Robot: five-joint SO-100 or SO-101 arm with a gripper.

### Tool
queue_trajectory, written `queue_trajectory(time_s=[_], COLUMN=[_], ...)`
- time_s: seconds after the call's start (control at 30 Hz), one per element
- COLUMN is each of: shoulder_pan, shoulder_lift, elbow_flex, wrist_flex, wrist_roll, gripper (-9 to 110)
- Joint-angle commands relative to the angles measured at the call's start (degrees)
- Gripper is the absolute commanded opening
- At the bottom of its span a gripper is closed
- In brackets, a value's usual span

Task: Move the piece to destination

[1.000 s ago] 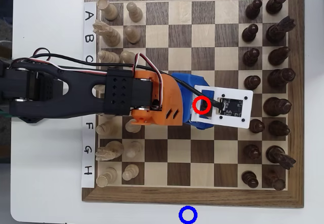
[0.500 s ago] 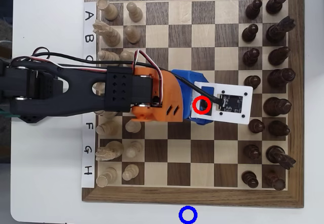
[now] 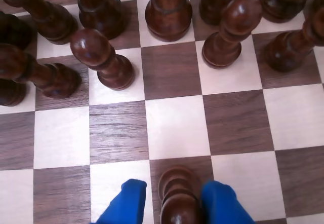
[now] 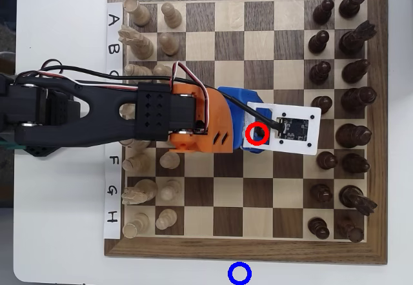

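Observation:
In the wrist view my gripper reaches in from the bottom edge, with its blue fingers on either side of the dark brown pawn. The pawn stands on a dark square. The right finger is against it, and a thin gap shows on the left. In the overhead view my gripper is over the board's middle at a red ring, and the pawn is hidden beneath it. The blue ring lies on the white surface below the board's bottom edge.
Dark pawns and taller dark pieces stand ahead in the wrist view. In the overhead view dark pieces fill the right columns and cream pieces the left. The chessboard has open squares between my gripper and its bottom edge.

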Motion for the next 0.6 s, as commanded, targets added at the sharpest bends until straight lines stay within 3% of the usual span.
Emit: queue_trajectory(time_s=[0.0, 0.33, 0.57], shoulder_pan=[-0.62, 1.14, 1.93], shoulder_lift=[0.26, 0.44, 1.05], elbow_flex=[-8.70, -8.61, -8.61], wrist_flex=[1.49, 1.76, 1.23], wrist_roll=[2.72, 2.11, 1.14], gripper=[10, 0, 0])
